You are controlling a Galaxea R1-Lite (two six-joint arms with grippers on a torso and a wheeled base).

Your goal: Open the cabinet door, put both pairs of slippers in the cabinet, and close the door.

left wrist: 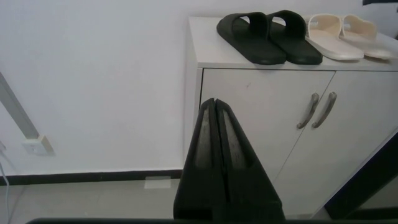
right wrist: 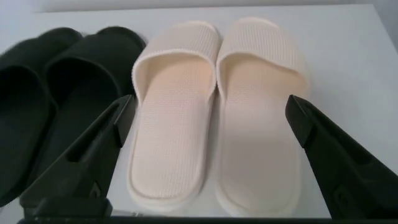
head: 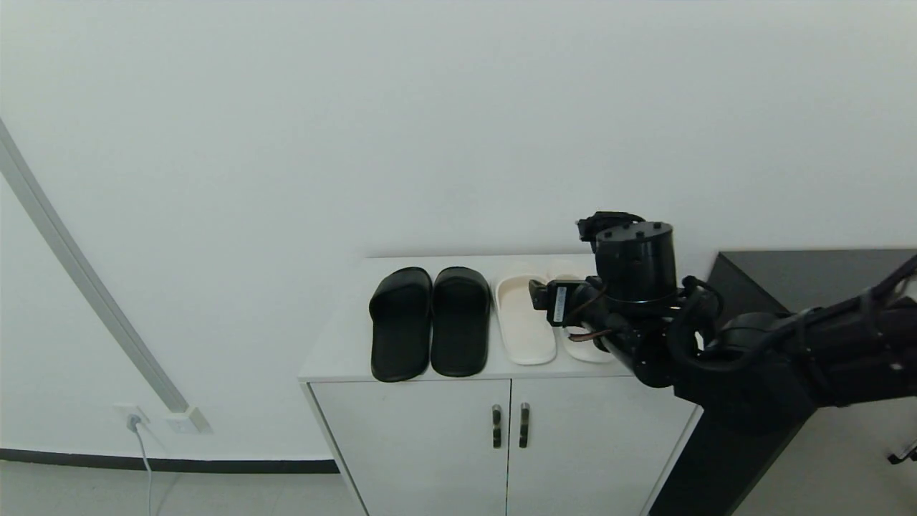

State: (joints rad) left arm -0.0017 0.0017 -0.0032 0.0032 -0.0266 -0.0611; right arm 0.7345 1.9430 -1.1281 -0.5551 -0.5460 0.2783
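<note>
The left gripper point(left wrist: 214, 104), fingers pressed together, hangs low before the cabinet point(head: 408, 430), whose doors are shut. Above its top, the right gripper point(right wrist: 209, 102) is spread wide across the white slippers point(right wrist: 217, 149), which run lengthwise near-to-far; the black slippers point(head: 430, 322) lie to their left.

I see a plain indoor room, set up like the entry corner of a home. A low white cabinet point(head: 415, 437) with two doors stands against a bare white wall point(head: 358, 129), with black slippers point(head: 430, 322) and white slippers point(head: 526, 322) paired on top. A socket point(head: 130, 416) sits low on the wall, a grey duct point(head: 79, 276) slants down near it, and black skirting point(head: 179, 464) meets a pale floor point(head: 215, 494). A dark unit point(head: 809, 276) stands just beside the cabinet.
</note>
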